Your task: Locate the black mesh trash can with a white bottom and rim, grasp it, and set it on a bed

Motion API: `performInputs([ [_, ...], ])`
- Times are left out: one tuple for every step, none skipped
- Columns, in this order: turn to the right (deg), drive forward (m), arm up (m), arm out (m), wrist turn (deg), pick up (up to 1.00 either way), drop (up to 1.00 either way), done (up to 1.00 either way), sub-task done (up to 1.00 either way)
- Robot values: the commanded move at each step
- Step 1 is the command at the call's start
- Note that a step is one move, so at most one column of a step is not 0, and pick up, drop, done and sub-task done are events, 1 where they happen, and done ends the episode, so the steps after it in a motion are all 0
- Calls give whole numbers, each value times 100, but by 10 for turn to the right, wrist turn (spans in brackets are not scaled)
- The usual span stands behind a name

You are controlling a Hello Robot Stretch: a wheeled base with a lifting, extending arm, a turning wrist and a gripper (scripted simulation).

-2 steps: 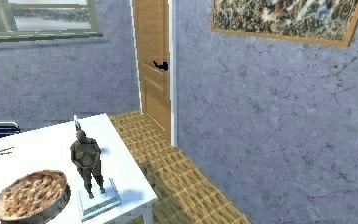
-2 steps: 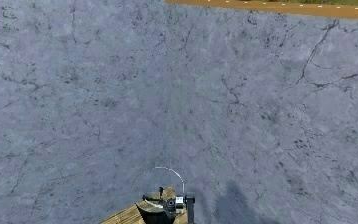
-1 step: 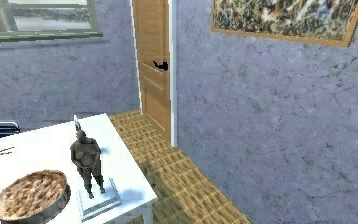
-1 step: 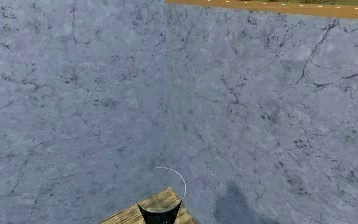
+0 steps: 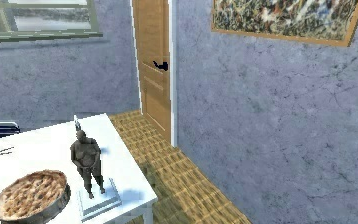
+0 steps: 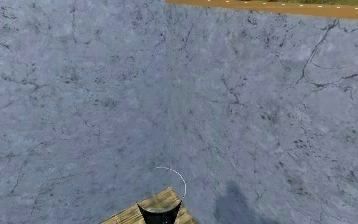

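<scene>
At the bottom edge of the arm side view, a small dark shape with two pointed tips (image 6: 159, 212) rises over a strip of wooden floor. It looks like the black trash can's body, though I cannot make it out for sure. A thin white arc (image 6: 180, 181) curves just above it, like part of a rim. I cannot tell whether the gripper holds anything. Behind both is a bare blue-grey wall (image 6: 177, 100).
In the forward view, a white table (image 5: 127, 165) at the lower left carries a dark statue (image 5: 87, 160) on a pale base and a round pie (image 5: 32, 193). A wooden door (image 5: 154, 60) stands ahead, with wooden floor (image 5: 187, 185) leading to it. A framed picture (image 5: 287, 20) hangs on the wall to the right.
</scene>
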Motion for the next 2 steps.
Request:
performInputs([
  [0, 0, 10, 0, 0, 0, 0, 0, 0],
  [0, 0, 50, 0, 0, 0, 0, 0, 0],
])
